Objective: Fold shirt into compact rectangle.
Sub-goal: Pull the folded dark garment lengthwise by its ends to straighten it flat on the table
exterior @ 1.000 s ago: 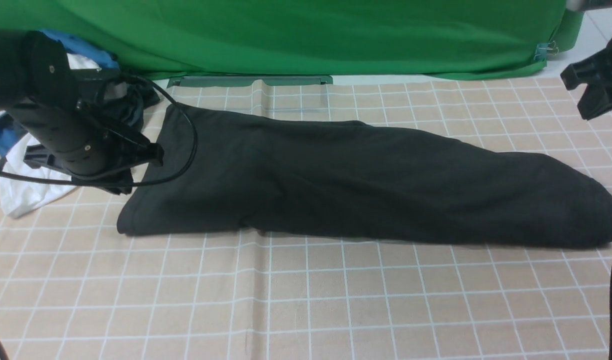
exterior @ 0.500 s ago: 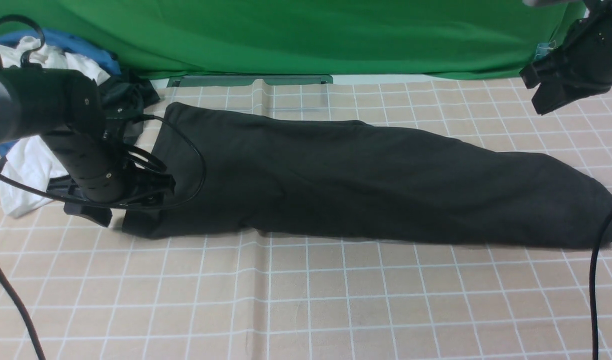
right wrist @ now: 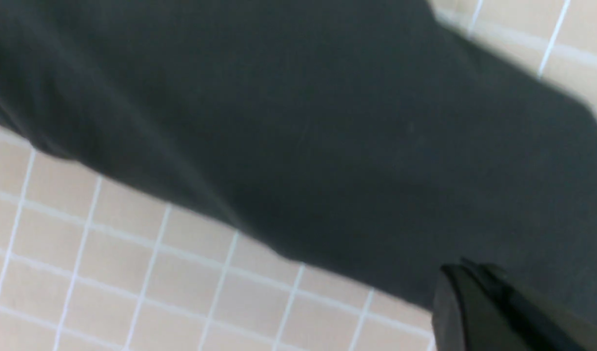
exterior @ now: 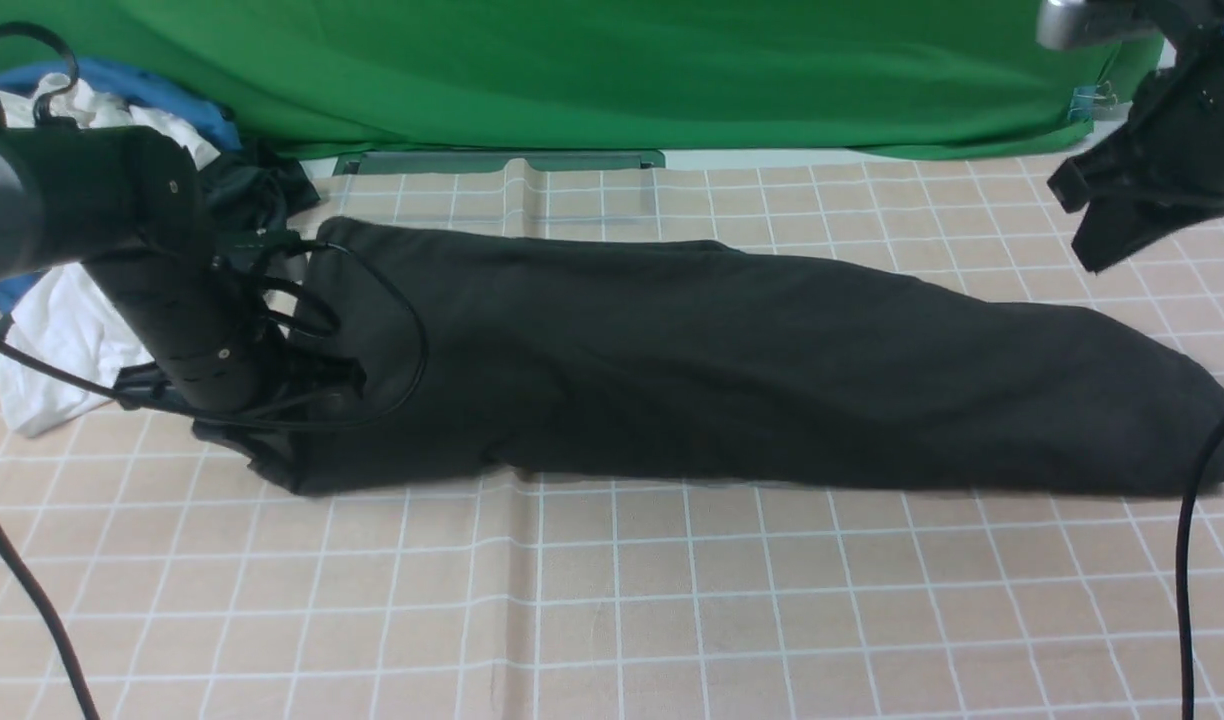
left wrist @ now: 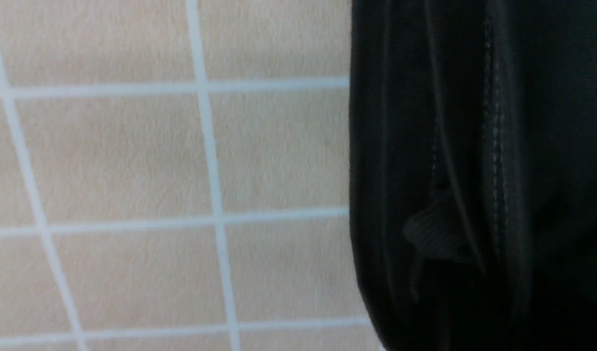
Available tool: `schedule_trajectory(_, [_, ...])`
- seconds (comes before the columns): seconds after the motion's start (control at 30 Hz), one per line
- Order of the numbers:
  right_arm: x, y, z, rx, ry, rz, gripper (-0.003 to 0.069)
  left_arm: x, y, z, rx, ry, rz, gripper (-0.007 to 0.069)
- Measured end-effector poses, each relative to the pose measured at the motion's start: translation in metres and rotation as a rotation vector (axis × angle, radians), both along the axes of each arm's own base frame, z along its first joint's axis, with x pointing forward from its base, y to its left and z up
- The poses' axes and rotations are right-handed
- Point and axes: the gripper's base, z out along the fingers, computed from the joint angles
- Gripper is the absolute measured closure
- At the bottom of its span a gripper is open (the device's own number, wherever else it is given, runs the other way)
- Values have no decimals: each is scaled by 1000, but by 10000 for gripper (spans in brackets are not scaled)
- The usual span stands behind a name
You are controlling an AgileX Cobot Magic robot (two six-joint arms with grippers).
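The black shirt [exterior: 722, 370] lies as one long folded strip across the checked cloth, left to right. My left gripper [exterior: 257, 430] is down on its near left corner, where the fabric is drawn into a bunched point. In the left wrist view the stacked hems of the shirt [left wrist: 474, 146] fill the space at the jaws, which are lost in the dark; the gathered cloth points to a shut grip on it. My right gripper [exterior: 1102, 250] hangs shut and empty in the air above the shirt's right end [right wrist: 328, 122]. Its closed fingertips [right wrist: 462, 273] are clear of the fabric.
A heap of other clothes sits at the back left: a white garment [exterior: 52, 340], a blue one [exterior: 162, 90] and a dark one [exterior: 252, 190]. A green backdrop [exterior: 612, 70] closes the far side. Black cables [exterior: 1187, 560] hang at both front corners.
My left gripper came down onto the shirt's left end, spread, then closed; the near left corner bunched and shifted right. The right arm swung in at the upper right and dipped slightly.
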Motion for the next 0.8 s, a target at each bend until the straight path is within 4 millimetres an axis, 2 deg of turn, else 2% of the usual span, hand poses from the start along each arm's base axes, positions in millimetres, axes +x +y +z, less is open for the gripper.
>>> schedule_trajectory(0.13, [-18,-1,5,-4,7,3,623,-25,8,31,72,-18,-4,574])
schedule_trajectory(0.2, [-26,-3,5,-13,16,10,623,-37,12,39,93,-26,-8,574])
schedule_trajectory(0.27, [-33,-4,2,-28,27,17,623,-47,16,38,108,-19,-8,574])
schedule_trajectory(0.33, [-38,-6,-5,-49,48,22,622,-57,22,30,125,10,-2,574])
schedule_trajectory(0.47, [-38,-7,-19,-62,42,12,588,-64,26,16,136,10,-6,571])
schedule_trajectory(0.6, [-30,-11,-23,-59,-21,-26,456,-61,27,14,149,-33,13,529])
schedule_trajectory(0.7, [-20,-24,-31,-45,-39,-108,296,-58,31,14,189,-64,30,434])
schedule_trajectory(0.73, [-19,-27,-32,-43,-38,-121,273,-58,31,14,198,-67,30,408])
schedule_trajectory(0.8, [-9,-48,-48,-36,-17,-216,113,-58,34,15,219,-71,46,288])
